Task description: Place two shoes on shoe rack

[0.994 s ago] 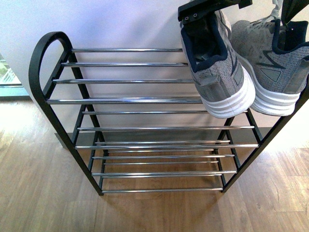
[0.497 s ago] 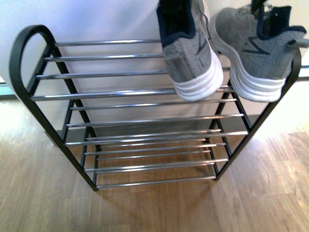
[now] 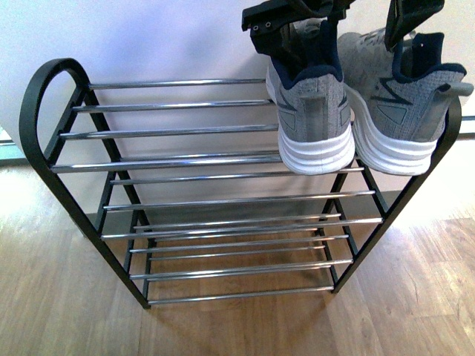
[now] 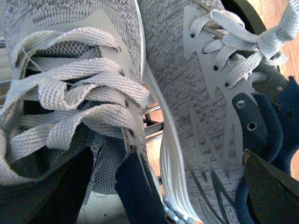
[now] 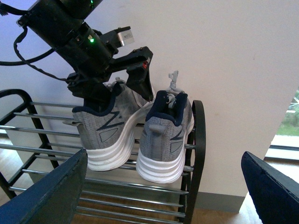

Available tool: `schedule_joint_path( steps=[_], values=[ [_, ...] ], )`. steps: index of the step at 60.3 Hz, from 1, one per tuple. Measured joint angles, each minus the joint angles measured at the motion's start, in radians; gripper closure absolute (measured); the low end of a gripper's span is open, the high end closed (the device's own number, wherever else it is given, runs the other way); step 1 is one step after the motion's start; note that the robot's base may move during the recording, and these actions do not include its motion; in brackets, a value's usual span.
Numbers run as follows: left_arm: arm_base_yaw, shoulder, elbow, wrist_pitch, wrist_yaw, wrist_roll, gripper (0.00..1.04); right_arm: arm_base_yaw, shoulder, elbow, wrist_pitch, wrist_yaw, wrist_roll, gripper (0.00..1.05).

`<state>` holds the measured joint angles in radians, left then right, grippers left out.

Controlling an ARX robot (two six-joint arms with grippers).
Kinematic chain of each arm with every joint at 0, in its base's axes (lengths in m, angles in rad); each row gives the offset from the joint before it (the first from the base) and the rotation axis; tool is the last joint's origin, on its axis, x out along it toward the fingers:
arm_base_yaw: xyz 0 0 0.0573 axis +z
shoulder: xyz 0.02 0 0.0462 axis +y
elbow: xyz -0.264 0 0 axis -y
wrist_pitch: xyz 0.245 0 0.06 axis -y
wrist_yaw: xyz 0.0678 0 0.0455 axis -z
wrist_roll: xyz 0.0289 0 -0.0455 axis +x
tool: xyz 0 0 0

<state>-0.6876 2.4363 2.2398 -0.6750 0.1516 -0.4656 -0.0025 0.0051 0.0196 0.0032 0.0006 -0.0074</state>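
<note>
Two grey knit sneakers stand side by side, heels outward, at the right end of the shoe rack's (image 3: 185, 159) top shelf. The left shoe (image 3: 312, 119) (image 5: 105, 135) (image 4: 70, 70) and the right shoe (image 3: 404, 111) (image 5: 166, 140) (image 4: 187, 93) both overhang the front bar on their white soles. My left gripper (image 3: 352, 26) (image 5: 119, 84) (image 4: 163, 196) hovers open over them, one finger at the left shoe's collar, the other above the right shoe's collar. Further back from the rack, my right gripper (image 5: 161, 196) is wide open and holds nothing.
The rack's black side piece (image 5: 198, 140) stands right beside the right shoe. Lower tiers of chrome bars (image 3: 237, 256) run beneath. A pale wall (image 3: 148, 37) backs the rack, which stands on a wooden floor (image 3: 67, 297). A window (image 5: 289, 116) shows at one side.
The left sneaker has swung from a tilt to sit straight next to the other on the top shelf. The front view itself has shifted.
</note>
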Motion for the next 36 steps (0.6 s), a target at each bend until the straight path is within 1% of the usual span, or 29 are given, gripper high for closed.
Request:
schedule_joint_path(
  steps=[9, 13, 20, 22, 27, 30, 35, 36],
  values=[
    [0.000, -0.047, -0.028, 0.051, 0.001, -0.017, 0.09, 0.000, 0.000, 0.000, 0.000, 0.000, 0.000, 0.09],
    [-0.002, -0.117, -0.105, 0.098, 0.000, -0.023, 0.09, 0.000, 0.000, 0.000, 0.000, 0.000, 0.000, 0.09],
    [-0.010, -0.341, -0.315, 0.230, -0.002, -0.031, 0.09, 0.000, 0.000, 0.000, 0.000, 0.000, 0.000, 0.09],
    [-0.010, -0.425, -0.381, 0.272, -0.026, -0.041, 0.09, 0.000, 0.000, 0.000, 0.000, 0.000, 0.000, 0.09],
    [0.011, -0.593, -0.537, 0.339, -0.103, -0.004, 0.09, 0.000, 0.000, 0.000, 0.000, 0.000, 0.000, 0.09],
    [0.030, -0.660, -0.622, 0.389, -0.183, 0.025, 0.09, 0.000, 0.000, 0.000, 0.000, 0.000, 0.000, 0.09],
    [0.069, -0.745, -0.736, 0.426, -0.269, 0.044, 0.09, 0.000, 0.000, 0.000, 0.000, 0.000, 0.000, 0.09],
    [0.087, -0.777, -0.783, 0.449, -0.313, 0.068, 0.09, 0.000, 0.000, 0.000, 0.000, 0.000, 0.000, 0.09]
  ],
)
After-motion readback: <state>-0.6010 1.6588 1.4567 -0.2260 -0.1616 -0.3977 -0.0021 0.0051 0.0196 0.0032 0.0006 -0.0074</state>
